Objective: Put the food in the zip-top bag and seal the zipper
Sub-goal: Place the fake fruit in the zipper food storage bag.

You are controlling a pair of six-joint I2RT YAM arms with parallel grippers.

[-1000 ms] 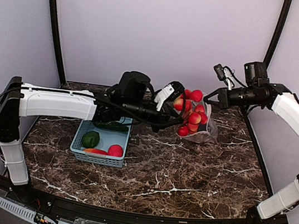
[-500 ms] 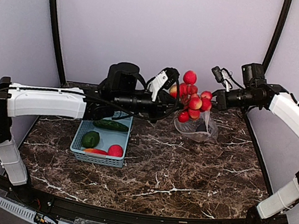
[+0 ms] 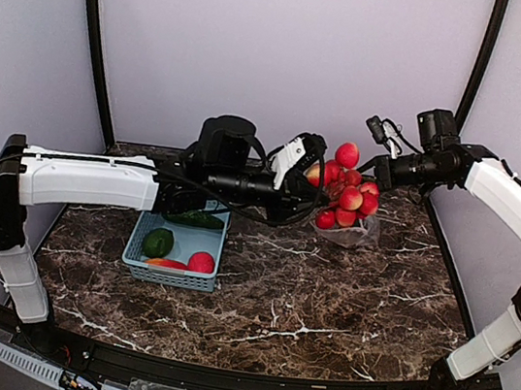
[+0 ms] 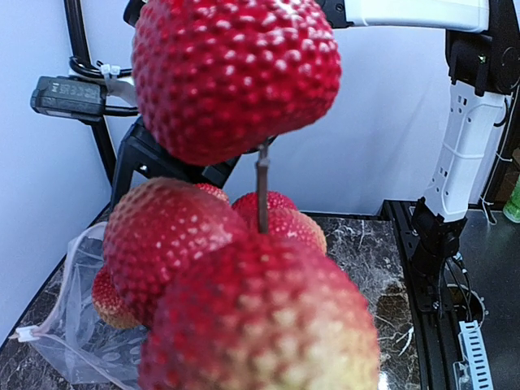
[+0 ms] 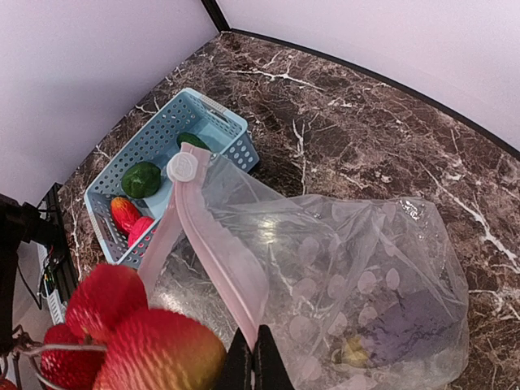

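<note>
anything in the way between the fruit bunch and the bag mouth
No separate object shows. The fruit bunch hangs just outside the zip-top bag; only the bag's own zipper strip, pinched by the right pincer, runs between bunch and interior.

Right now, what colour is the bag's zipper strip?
The zipper is pale pink; right wrist view.

The left gripper (image 3: 314, 175), on an arm (image 3: 96, 180) stretched level above the light blue slotted plastic basket (image 3: 170, 276), sits right of it clamping red toy fruits (image 3: 350, 195). The right gripper (image 5: 253, 358), farther right, pinches the rim of a clear plastic bag (image 5: 366, 276).
</note>
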